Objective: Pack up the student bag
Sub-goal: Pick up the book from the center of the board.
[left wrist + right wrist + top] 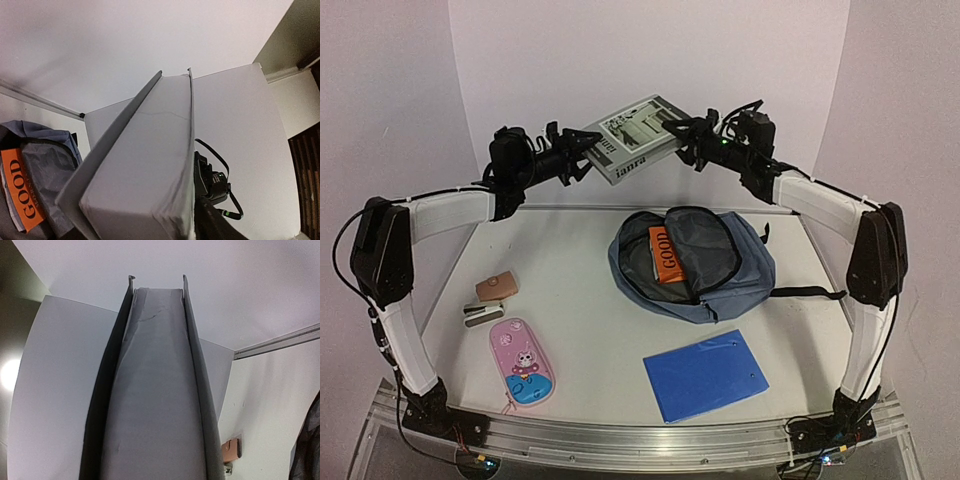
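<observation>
Two robot arms hold a black-and-white book (pixel 635 135) in the air between them. The left end effector (pixel 582 150) is clamped on one end and the right end effector (pixel 685 130) on the other. Below both end effectors, the student bag (pixel 740 270) lies unzipped on the table (pixel 580 300), with an orange book (pixel 665 255) showing inside.

White table (pixel 580 300) with a metal rail (pixel 640 435) along its near edge, plain white wall panels (pixel 650 50) rising behind the far edge and along both side edges, soft even light, a bright glow (pixel 10 375) on one panel, a dark brown slatted surface (pixel 306 170) beyond the panels
</observation>
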Controlling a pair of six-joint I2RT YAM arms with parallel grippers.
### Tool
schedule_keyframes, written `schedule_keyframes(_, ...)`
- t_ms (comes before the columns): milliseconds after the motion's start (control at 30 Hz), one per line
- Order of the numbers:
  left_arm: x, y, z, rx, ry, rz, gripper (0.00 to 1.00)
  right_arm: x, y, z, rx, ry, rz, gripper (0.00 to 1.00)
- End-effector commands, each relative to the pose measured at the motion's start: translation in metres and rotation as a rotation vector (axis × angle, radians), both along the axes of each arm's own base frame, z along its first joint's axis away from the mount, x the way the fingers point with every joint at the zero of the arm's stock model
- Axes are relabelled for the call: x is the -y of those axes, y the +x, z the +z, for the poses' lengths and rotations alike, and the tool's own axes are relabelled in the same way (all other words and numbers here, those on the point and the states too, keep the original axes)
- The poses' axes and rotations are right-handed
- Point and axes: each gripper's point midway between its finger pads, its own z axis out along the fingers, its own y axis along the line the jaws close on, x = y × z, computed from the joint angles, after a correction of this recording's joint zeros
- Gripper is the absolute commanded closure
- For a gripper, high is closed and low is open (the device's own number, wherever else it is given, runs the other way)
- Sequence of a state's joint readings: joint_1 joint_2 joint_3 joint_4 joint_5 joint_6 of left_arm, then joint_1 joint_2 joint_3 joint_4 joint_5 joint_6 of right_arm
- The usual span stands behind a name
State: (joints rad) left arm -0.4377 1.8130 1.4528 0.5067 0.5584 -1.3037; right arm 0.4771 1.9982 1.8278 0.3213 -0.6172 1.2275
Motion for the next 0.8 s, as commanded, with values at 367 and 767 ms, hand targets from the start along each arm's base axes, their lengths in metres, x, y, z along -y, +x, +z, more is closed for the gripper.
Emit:
schedule_keyframes(367, -0.062, -0.017, -0.009, -0.056, 0.030, 0.052, 0.80, 0.060, -0.003, -0.087, 0.141, -0.712, -0.221, 0.17)
schedule_keyframes(767, -0.092, -0.033, -0.058, -0.207, 0.264, 0.070, 0.88, 0.074, -0.019, -0.199, 0.276, -1.375, -0.082, 0.27)
